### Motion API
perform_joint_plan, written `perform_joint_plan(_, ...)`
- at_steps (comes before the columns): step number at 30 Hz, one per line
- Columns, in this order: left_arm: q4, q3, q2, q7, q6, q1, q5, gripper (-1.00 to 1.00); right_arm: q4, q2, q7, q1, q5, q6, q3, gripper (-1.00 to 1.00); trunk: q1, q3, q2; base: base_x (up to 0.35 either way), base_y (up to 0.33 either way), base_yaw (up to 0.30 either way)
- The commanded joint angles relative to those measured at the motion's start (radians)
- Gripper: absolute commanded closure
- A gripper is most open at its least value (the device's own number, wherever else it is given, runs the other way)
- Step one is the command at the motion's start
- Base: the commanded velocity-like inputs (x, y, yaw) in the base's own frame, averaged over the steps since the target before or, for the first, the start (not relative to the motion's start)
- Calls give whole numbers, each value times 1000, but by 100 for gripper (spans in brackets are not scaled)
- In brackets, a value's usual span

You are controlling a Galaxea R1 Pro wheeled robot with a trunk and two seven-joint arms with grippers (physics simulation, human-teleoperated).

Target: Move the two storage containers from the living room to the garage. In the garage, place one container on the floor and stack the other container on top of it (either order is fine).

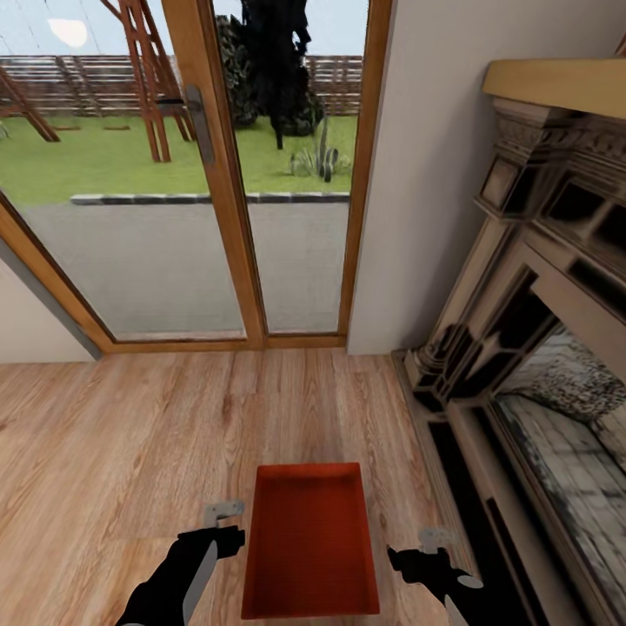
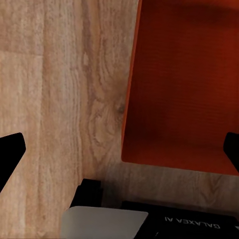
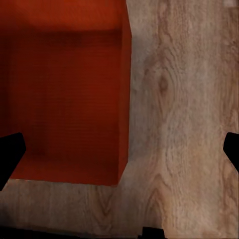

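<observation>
One container (image 1: 310, 539), rust-red and open-topped, sits on the light wood plank floor (image 1: 104, 435) of the living room, low in the head view and squarely between the two arms. The left gripper (image 1: 223, 515) hangs just beside its left wall and the right gripper (image 1: 432, 541) a little off its right wall; neither touches the box. In the left wrist view the container (image 2: 181, 84) lies over the planks (image 2: 64, 99) with one dark fingertip (image 2: 10, 152) at each edge of the picture, set wide apart. The right wrist view shows the same: the box (image 3: 64, 89) beside bare wood (image 3: 184, 124), and the fingertips (image 3: 10, 154) spread far apart with nothing between them. Ahead stands a wood-framed glass door (image 1: 217, 174) giving onto a grey terrace and a lawn. To the right is an ornate fireplace (image 1: 539, 304) against a pale wall (image 1: 435, 174).
</observation>
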Motion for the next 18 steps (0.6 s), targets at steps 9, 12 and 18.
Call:
perform_joint_plan(9, 13, 2, -9, 4, 10, 0, 4, -100, -64, 34, 0, -3, -13, 14, 4, -100, 35, -29, -64, 0, 0, 0)
perform_joint_plan(12, 48, 2, -8, 6, 11, -2, 3, -100, -62, 39, 7, -3, -14, 14, 4, -100, 46, -38, -85, 0, 0, 0)
perform_joint_plan(18, 69, 0, -14, -19, 11, -4, 5, -100, -61, 40, 3, -3, -19, 11, 0, -100, 69, -57, -127, 0, 0, 0)
